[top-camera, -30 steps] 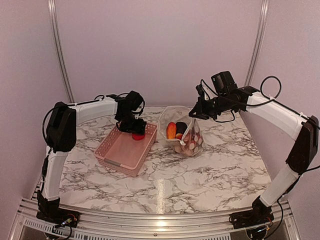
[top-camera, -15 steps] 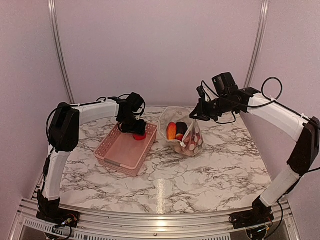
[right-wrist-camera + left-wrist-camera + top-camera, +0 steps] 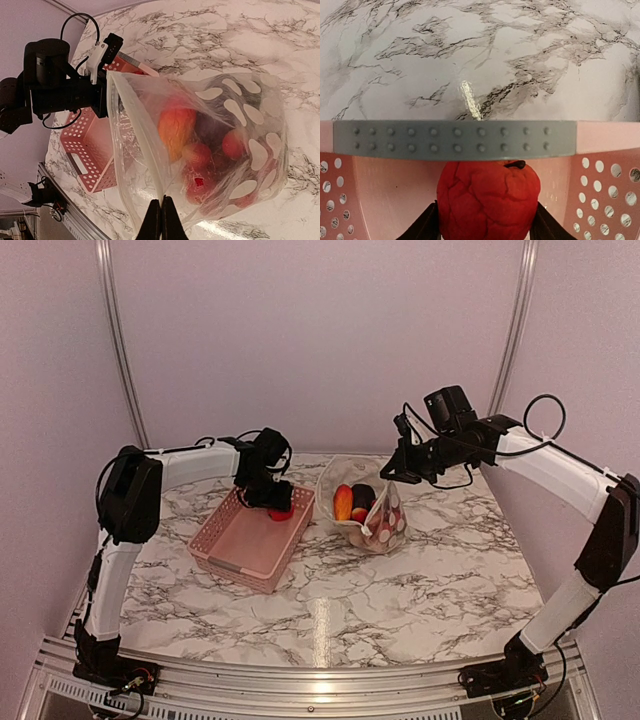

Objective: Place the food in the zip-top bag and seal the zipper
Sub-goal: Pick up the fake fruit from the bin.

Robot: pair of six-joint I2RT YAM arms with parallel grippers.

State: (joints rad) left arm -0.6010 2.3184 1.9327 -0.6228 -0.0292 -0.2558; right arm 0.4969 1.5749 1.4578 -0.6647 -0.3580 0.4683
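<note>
While the left tool (image 3: 487, 222) clamps the red tomato (image 3: 488, 199) between its fingers, the pink basket (image 3: 600, 185) beneath it, the right tool (image 3: 161, 216) pinches shut on the zipper (image 3: 137, 131). The zip-top bag (image 3: 240, 107) sags below it onto the table (image 3: 400, 590), holding an orange piece (image 3: 176, 127).

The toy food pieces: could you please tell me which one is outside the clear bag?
The round red tomato, clamped in the left gripper at the pink basket; the rest, like the orange piece, lie inside the bag the right gripper pinches.
</note>
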